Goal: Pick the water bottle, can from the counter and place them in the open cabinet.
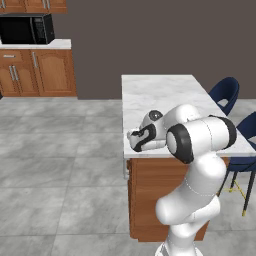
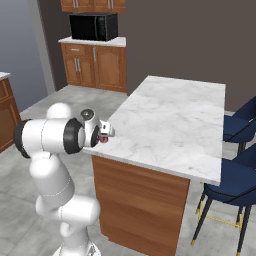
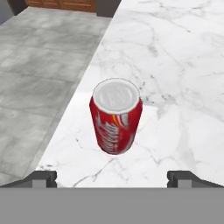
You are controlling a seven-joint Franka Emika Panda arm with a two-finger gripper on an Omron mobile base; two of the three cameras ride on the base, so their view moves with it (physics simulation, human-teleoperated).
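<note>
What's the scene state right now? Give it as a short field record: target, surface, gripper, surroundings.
target: small red drink can with silver top, upright, near the counter's edge
surface: white grey-veined marble counter on a brown wooden base
gripper: two-finger gripper open, above the can, one dark fingertip on each side, not touching it
grasp: not yet made
surroundings: dark blue chairs along the counter's right side; black microwave on the wooden cabinets behind

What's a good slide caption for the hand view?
Open gripper poised above an upright red drink can near the white marble counter's edge.
</note>
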